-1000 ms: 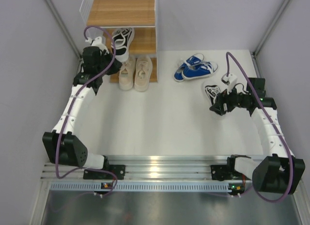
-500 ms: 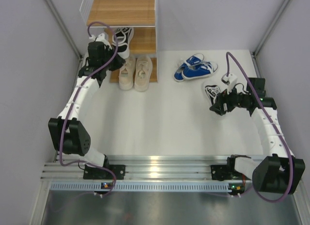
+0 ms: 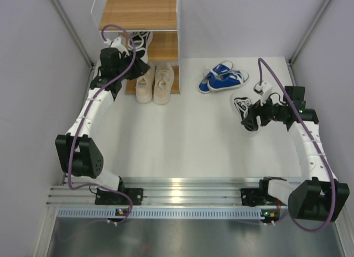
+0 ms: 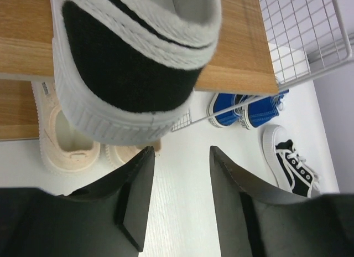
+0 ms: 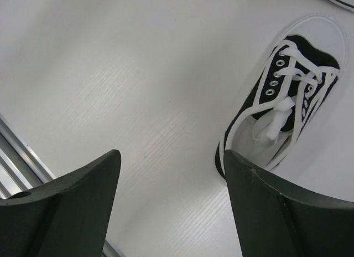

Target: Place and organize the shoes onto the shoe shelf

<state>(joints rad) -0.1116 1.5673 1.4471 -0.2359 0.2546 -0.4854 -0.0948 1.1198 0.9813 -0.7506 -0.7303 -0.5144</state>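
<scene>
The shoe shelf (image 3: 164, 49) stands at the back left. One black-and-white shoe (image 3: 141, 42) lies on its middle board (image 4: 238, 53), heel (image 4: 125, 75) toward me. My left gripper (image 3: 139, 65) (image 4: 182, 157) is open just behind that heel, with nothing between the fingers. The beige pair (image 3: 155, 83) (image 4: 67, 147) sits on the lowest board. The blue pair (image 3: 223, 78) (image 4: 248, 111) lies on the table. The other black-and-white shoe (image 3: 241, 104) (image 5: 282, 107) (image 4: 291, 163) lies on the table at the right. My right gripper (image 3: 247, 124) (image 5: 172, 157) hangs open beside its heel.
Grey walls close in the left and right sides. The shelf's white wire frame (image 4: 299, 30) rises on its right side. An aluminium rail (image 3: 182, 186) carrying the arm bases runs along the near edge.
My left arm pushed the black-and-white shoe further onto the middle board, then its gripper started to open. The right arm barely shifted.
</scene>
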